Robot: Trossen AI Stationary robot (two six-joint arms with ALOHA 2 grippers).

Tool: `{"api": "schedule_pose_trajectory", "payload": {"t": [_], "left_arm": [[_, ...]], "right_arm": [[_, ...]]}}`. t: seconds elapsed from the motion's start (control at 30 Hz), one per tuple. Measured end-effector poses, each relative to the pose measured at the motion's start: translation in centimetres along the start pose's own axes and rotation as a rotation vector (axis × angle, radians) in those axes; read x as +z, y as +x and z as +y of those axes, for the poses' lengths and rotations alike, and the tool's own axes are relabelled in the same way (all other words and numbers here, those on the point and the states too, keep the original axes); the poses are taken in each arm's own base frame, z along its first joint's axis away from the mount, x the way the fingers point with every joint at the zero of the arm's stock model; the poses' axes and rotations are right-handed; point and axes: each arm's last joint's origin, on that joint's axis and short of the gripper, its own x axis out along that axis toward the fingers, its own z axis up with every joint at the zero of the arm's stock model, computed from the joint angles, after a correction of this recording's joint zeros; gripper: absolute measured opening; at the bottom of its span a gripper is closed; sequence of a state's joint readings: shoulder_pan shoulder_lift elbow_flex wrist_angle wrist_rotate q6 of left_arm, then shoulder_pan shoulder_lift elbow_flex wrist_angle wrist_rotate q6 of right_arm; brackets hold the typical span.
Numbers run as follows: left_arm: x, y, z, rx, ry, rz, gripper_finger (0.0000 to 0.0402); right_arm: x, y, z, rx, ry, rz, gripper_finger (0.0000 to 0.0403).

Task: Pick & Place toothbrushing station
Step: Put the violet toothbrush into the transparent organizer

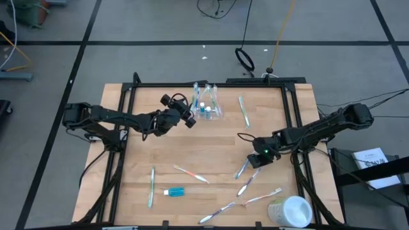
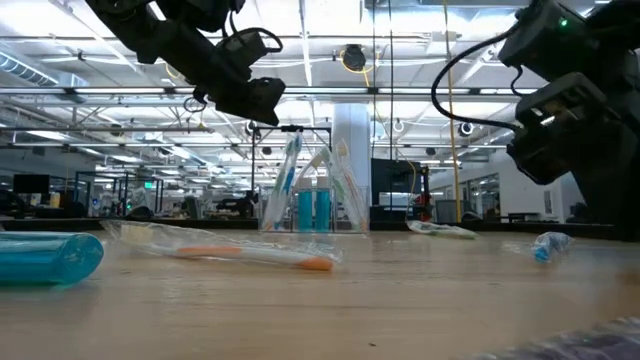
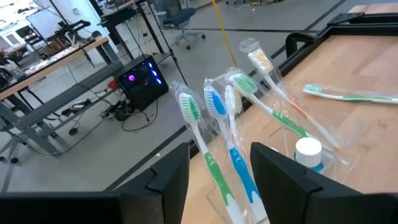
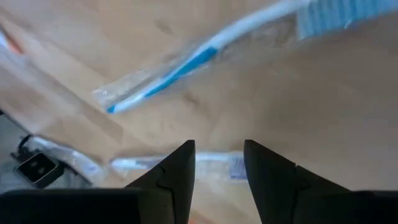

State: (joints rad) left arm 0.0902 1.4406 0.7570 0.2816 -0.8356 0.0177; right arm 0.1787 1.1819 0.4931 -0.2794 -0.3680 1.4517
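At 12 o'clock on the table, left gripper (image 1: 189,119) hovers jaws wide, empty, beside clear cup (image 1: 208,110); right gripper (image 1: 258,159), jaws parted, could skid wrapped toothbrush (image 1: 241,168).

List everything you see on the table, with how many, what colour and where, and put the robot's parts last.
clear cup: one, far middle, holding several wrapped brushes and two blue tubes
loose brushes: about seven, pastel handles, one far right of the cup, the rest along the near half
blue tube: one, white cap, near left, lying flat
white cup: one, near right corner, standing upright
table: one, light wood
left claw: open, beside the clear cup
right claw: open, over a brush on the right
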Motion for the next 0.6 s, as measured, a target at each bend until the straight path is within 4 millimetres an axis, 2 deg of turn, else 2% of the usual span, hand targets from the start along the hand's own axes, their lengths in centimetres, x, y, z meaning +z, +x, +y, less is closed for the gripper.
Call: {"api": "schedule_pose_trajectory", "payload": {"t": [0.2,0.37,0.6], "left_arm": [[0.0,0.0,0.0,0.0,0.003,0.001,0.0177],[0.0,0.0,0.0,-0.001,0.001,0.001,0.0177],[0.0,0.0,-0.1,-0.031,0.0,0.0,0.0177]], "right_arm": [[-0.5,-1.1,0.5,0.08,-0.029,-0.001,0.0132],[-2.1,-2.3,1.0,0.164,-0.113,0.017,0.0132],[-4.7,-1.3,0.7,0.108,-0.046,0.03,0.0132]]}}
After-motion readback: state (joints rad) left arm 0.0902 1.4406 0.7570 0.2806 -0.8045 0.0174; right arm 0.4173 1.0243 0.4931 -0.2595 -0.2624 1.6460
